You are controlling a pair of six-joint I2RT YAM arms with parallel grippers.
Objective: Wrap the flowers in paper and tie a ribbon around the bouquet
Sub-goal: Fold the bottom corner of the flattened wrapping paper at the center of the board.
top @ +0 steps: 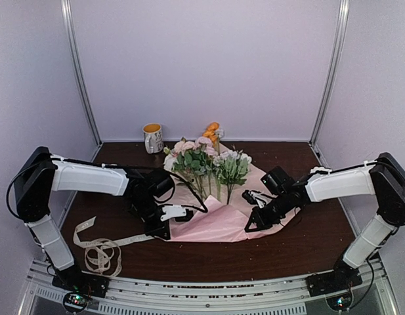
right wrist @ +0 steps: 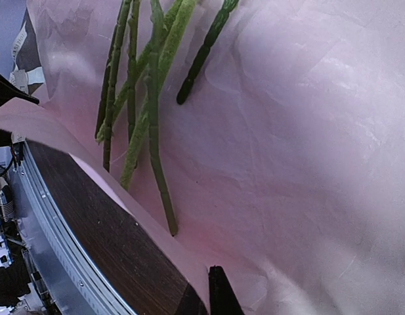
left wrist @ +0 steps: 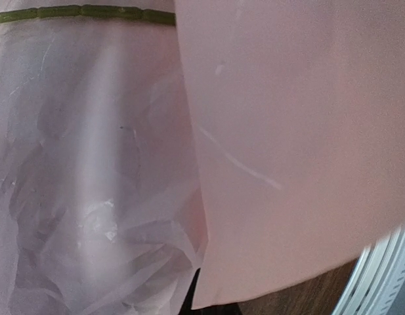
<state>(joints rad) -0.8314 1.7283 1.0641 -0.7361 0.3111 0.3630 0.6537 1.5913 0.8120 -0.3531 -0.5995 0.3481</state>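
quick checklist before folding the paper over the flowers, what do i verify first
1. Flowers lying on paper, blooms far, stems near: ok.
2. Stems end inside the paper's edge: ok.
3. Left gripper shut at the paper's left edge: ok. Whether it has actually caught the paper: cannot tell, fingers hidden.
4. Right gripper shut by the paper's right edge: ok.
5. Ribbon off the paper, loose on table at left: ok.

The flowers (top: 209, 164) lie on the paper (top: 215, 226) at frame centre, blooms uppermost; the ribbon (top: 84, 228) lies on the table (top: 307, 243) at lower left, left of the paper; a mug (top: 153, 138) stands behind, upper left of the blooms.
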